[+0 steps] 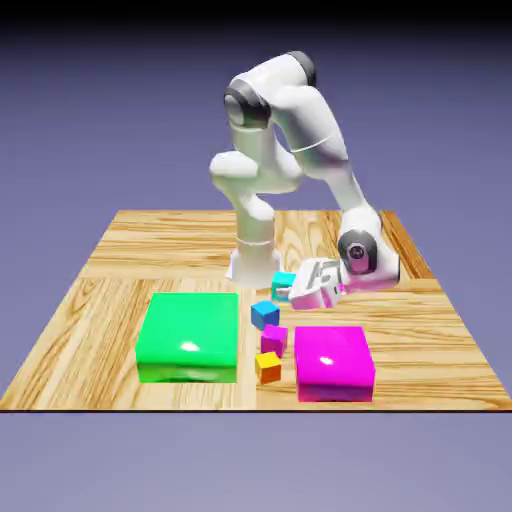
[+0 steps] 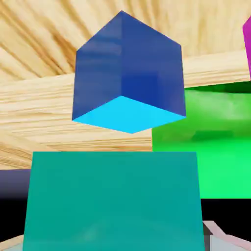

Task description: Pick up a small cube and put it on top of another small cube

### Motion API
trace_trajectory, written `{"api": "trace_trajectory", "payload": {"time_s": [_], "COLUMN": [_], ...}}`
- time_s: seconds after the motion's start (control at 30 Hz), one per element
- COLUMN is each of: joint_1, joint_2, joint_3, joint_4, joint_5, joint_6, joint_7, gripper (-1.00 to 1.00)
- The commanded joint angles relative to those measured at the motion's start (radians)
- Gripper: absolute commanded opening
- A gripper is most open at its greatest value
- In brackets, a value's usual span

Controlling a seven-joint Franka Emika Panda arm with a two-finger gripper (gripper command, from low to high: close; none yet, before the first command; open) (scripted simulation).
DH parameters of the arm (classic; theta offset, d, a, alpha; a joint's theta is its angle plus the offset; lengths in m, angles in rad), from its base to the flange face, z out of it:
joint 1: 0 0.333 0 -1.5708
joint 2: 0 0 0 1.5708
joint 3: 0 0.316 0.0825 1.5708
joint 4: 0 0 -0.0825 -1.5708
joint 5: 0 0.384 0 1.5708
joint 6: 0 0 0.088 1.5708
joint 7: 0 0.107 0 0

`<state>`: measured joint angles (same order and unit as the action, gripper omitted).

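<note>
A wooden surface (image 1: 120, 250) with parquet grain carries a big green block (image 1: 190, 336), a big magenta block (image 1: 334, 363), and between them small blue (image 1: 265, 315), magenta (image 1: 274, 339) and orange (image 1: 268, 368) cubes, near each other

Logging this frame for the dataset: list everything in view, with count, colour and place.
small cyan cube: 1, turquoise, at the end effector; fills the bottom of the hand view
small blue cube: 1, blue, on the table just in front of the cyan one
small magenta cube: 1, magenta, between the two big blocks
small orange cube: 1, orange, nearest the front edge
big green block: 1, green, exterior view's left
big magenta block: 1, magenta, exterior view's right
table: 1, light wood
arm: 1, white
end effector: 1, white-grey, low over the table at the cyan cube; grip state unclear
</note>
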<state>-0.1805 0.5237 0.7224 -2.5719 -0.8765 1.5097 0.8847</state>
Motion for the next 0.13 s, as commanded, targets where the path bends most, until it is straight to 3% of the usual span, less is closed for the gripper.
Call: {"api": "trace_trajectory", "payload": {"time_s": [0.0,0.1], "joint_1": [0.0,0.031], "joint_2": [0.0,-0.034], "joint_3": [0.0,0.06], "joint_4": [0.0,0.061], "joint_5": [-0.002,0.085], "joint_6": [0.0,-0.067], "joint_7": [0.0,-0.04], "gripper": [1.0,1.0]}}
